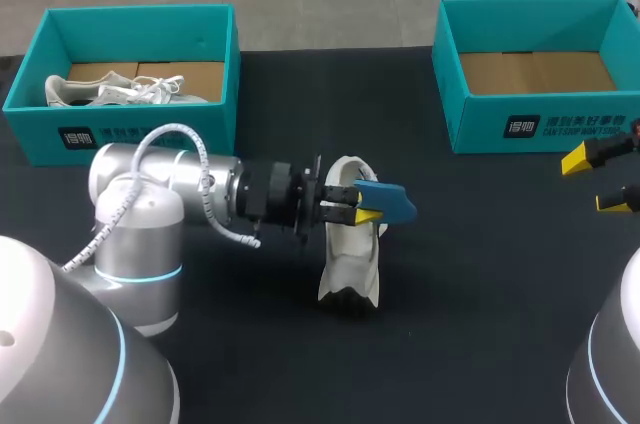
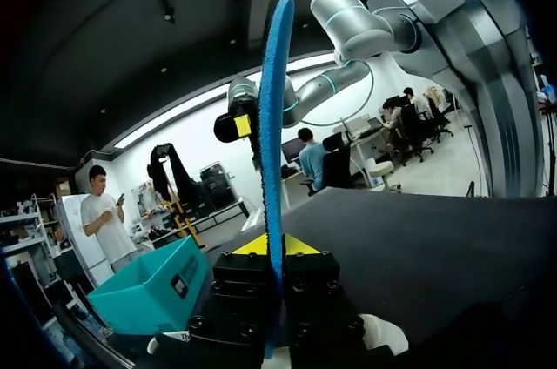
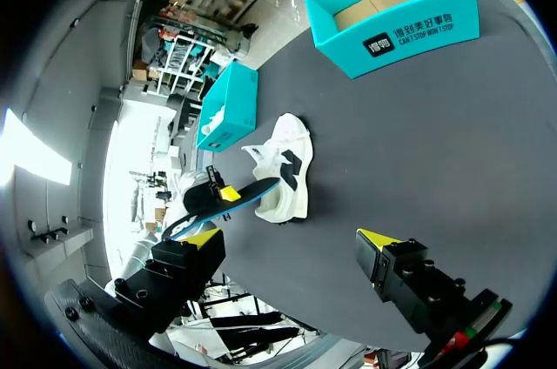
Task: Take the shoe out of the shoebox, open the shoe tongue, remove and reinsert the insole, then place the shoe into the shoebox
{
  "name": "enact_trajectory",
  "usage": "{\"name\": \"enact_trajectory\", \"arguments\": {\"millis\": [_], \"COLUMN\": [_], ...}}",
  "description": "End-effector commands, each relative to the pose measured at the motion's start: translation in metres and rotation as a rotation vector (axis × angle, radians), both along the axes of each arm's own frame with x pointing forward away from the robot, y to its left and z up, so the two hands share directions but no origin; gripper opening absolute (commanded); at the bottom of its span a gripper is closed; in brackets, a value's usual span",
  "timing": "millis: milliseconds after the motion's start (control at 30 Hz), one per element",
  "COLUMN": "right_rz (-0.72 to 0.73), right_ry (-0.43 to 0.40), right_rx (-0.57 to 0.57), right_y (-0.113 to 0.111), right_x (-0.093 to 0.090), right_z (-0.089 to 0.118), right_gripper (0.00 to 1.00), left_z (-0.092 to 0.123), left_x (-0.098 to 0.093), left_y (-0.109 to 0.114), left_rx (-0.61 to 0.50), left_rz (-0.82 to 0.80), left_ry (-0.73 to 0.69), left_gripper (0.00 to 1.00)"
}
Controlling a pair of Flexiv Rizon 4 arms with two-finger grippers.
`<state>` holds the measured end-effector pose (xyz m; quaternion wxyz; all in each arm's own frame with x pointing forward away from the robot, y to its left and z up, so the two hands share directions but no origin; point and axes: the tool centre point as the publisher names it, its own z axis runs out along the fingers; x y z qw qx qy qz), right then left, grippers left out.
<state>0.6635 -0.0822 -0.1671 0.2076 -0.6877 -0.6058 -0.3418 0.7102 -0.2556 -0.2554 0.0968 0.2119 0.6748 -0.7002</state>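
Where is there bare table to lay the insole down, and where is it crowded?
Bare: the patch between the shoe and the right hand, before the right shoebox; also the strip between the two shoeboxes. Crowded: beside the shoe, where the left hand holds the insole; the left shoebox holds a second shoe.

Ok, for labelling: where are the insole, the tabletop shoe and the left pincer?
insole (image 1: pixel 395 202): head view, free blue end.
tabletop shoe (image 1: pixel 350 266): head view, white forefoot.
left pincer (image 1: pixel 360 206): head view, between fingertips.
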Motion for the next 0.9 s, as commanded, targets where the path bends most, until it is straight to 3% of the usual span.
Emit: {"name": "enact_trajectory", "arguments": {"millis": [33,900], "right_rz": [-0.030,-0.030], "right_ry": [-0.025,-0.025], "right_rx": [-0.004,-0.004], "right_y": [0.000,0.000], "right_x": [-0.011,-0.011], "right_z": [0.001,0.001], "right_gripper": [1.00,1.00], "left_z": [0.005,-0.005], "left_x": [-0.005,0.000], "left_y": [0.007,0.015], "left_rx": [-0.004,0.036], "left_rz": [0.014,0.039], "left_ry": [-0.009,0.010], "left_gripper": [0.00,0.00]}}
